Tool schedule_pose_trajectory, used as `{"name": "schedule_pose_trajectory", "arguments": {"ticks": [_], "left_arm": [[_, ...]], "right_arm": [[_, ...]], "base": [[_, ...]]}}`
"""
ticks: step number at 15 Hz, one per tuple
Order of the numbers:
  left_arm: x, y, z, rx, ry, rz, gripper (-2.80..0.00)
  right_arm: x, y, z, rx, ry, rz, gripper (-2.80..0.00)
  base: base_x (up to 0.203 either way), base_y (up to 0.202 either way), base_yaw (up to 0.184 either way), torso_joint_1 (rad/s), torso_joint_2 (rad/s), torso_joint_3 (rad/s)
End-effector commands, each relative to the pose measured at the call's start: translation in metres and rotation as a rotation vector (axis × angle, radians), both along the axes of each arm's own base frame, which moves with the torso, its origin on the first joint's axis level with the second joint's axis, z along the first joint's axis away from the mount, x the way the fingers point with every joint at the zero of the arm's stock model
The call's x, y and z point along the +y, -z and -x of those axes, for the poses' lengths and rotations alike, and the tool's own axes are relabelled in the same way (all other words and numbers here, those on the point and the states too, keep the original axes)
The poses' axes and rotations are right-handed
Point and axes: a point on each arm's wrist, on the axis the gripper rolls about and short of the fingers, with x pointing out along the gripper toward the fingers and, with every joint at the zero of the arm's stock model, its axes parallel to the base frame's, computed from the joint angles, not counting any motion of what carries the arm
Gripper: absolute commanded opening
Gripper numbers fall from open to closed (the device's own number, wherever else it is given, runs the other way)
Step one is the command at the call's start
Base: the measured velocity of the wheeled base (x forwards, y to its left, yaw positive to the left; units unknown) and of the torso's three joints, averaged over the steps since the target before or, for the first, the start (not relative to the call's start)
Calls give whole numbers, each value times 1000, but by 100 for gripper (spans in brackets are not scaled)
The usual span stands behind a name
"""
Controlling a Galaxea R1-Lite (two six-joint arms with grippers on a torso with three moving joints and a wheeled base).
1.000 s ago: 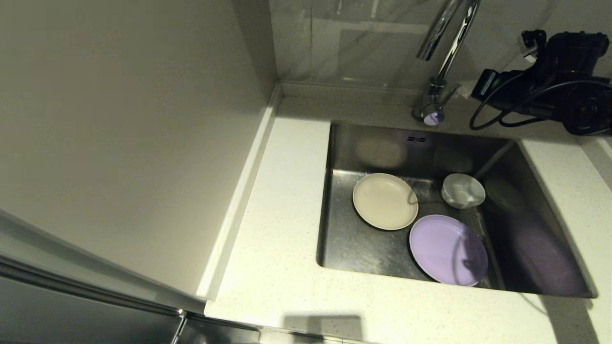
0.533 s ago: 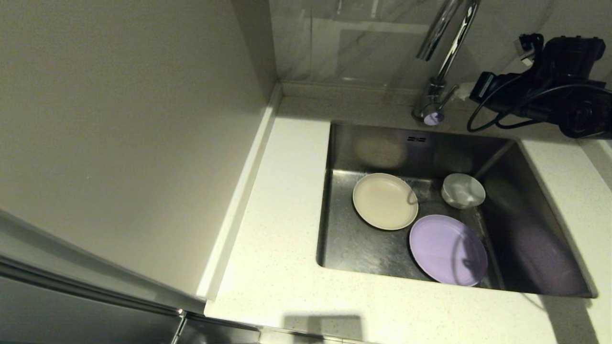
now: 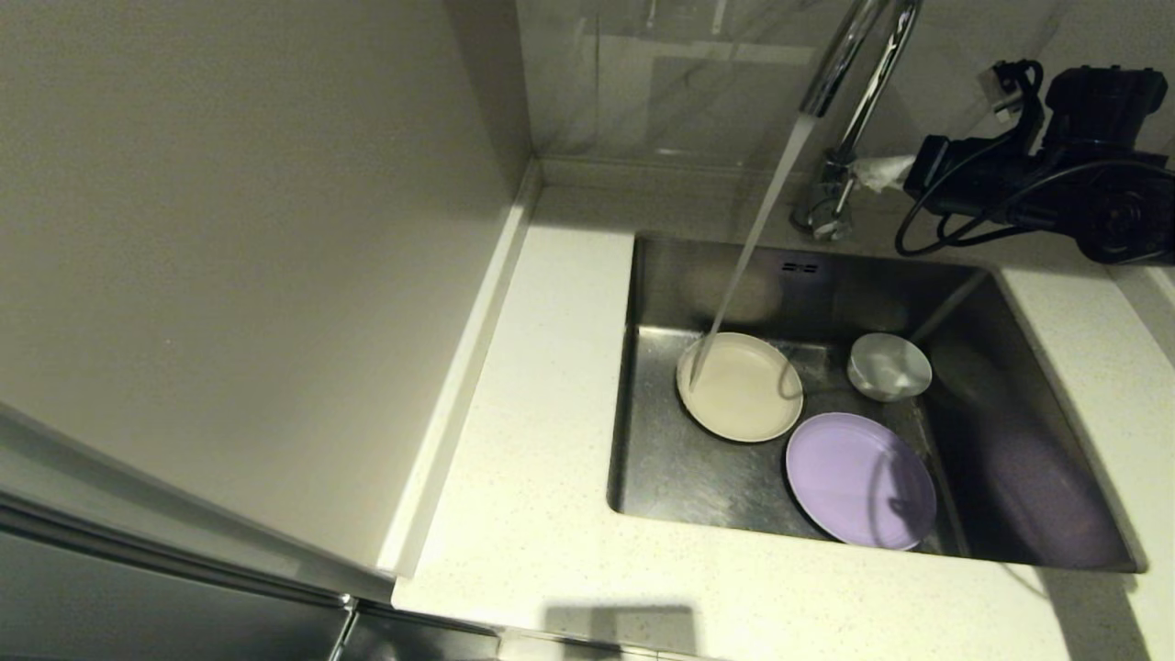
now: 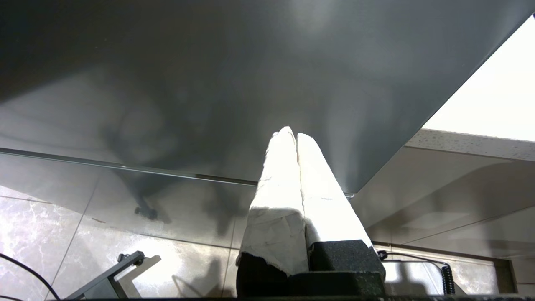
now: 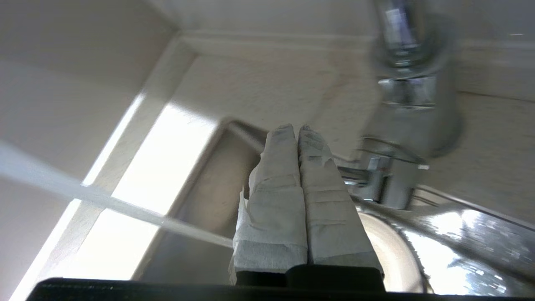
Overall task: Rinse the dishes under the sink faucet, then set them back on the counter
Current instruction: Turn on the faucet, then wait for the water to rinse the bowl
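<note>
Water runs from the chrome faucet point(image 3: 858, 101) in a slanting stream point(image 3: 748, 248) onto the cream-beige plate point(image 3: 740, 386) on the sink point(image 3: 684, 482) floor. The white bowl point(image 3: 889, 366) sits at the back right of the basin. The lilac plate point(image 3: 860, 479) lies at the front. My right gripper point(image 3: 872, 173), white-wrapped and shut, is at the faucet's side lever, holding nothing. In the right wrist view the gripper point(image 5: 296, 128) lies across the thin lever beside the faucet point(image 5: 407, 96). My left gripper point(image 4: 291, 136) is shut and empty, parked low, out of the head view.
The speckled counter point(image 3: 542, 441) runs left of and in front of the sink, with a raised back edge point(image 3: 459, 386) and a wall panel to the left. My right arm's black body and cables point(image 3: 1056, 156) hang over the counter's back right corner.
My right gripper has moved left onto the faucet lever, and water has started to flow onto the cream plate. The dishes have not moved.
</note>
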Motion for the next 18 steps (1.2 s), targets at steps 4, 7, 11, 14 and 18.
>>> {"name": "schedule_pose_trajectory", "arguments": {"ticks": [4, 7, 11, 14, 18], "left_arm": [[0, 0, 0, -4, 0, 1, -280], [0, 0, 0, -4, 0, 1, -280], [0, 0, 0, -4, 0, 0, -280], [0, 0, 0, -4, 0, 1, -280], [0, 0, 0, -4, 0, -1, -280]], "right_arm": [[0, -1, 0, -13, -2, 8, -280], [-11, -12, 4, -92, 42, 12, -280], [-36, -23, 5, -252, 282, 57, -280], [-74, -2, 9, -175, 494, 291, -280], [-93, 30, 75, 196, 572, 455, -280]], "base": [[0, 0, 0, 0, 0, 0], [0, 0, 0, 0, 0, 0], [0, 0, 0, 0, 0, 0], [0, 0, 0, 0, 0, 0], [0, 0, 0, 0, 0, 0]]}}
